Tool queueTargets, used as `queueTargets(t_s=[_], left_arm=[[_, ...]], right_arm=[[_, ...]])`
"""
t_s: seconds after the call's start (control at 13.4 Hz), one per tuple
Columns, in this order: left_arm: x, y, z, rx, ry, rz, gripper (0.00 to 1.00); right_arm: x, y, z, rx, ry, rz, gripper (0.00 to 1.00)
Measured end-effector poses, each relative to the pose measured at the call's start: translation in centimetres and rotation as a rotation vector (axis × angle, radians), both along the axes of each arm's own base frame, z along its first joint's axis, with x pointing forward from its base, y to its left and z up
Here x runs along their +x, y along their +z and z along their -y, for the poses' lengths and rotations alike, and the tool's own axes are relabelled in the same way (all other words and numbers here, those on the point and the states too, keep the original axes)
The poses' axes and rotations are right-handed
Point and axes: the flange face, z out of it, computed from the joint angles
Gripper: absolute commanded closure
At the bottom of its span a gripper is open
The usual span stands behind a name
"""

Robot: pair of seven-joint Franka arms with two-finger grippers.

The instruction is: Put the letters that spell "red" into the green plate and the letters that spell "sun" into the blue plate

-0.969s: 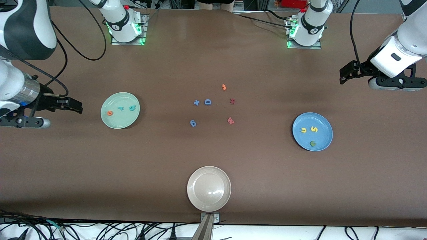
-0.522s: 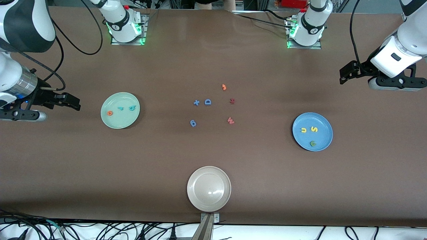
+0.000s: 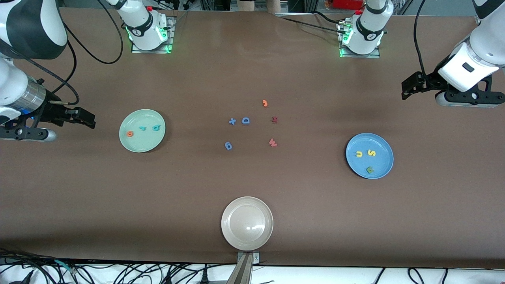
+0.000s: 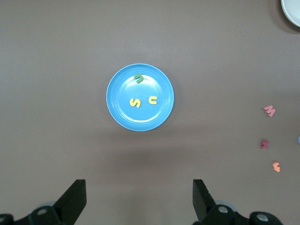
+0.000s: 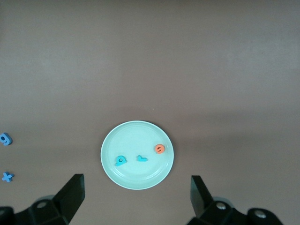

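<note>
Both jaws stand apart and empty: the right gripper hangs beside the green plate at the right arm's end of the table, the left gripper above the table near the blue plate. Green plate holds three letters, e, r and d; blue plate holds three, u, s and n. Six spare letters lie between the plates, one beige plate nearer the camera.

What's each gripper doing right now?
Left gripper: open, empty, above the table by the blue plate.
Right gripper: open, empty, by the green plate.
</note>
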Motion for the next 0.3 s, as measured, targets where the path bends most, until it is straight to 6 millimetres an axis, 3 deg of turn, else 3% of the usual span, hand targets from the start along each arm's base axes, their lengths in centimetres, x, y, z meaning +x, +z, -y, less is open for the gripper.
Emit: queueTargets(t_s=[0.3], left_arm=[[-0.02,0.0,0.17,0.0,-0.003,0.0,0.0]], right_arm=[[-0.02,0.0,-0.25,0.0,-0.007,0.0,0.0]])
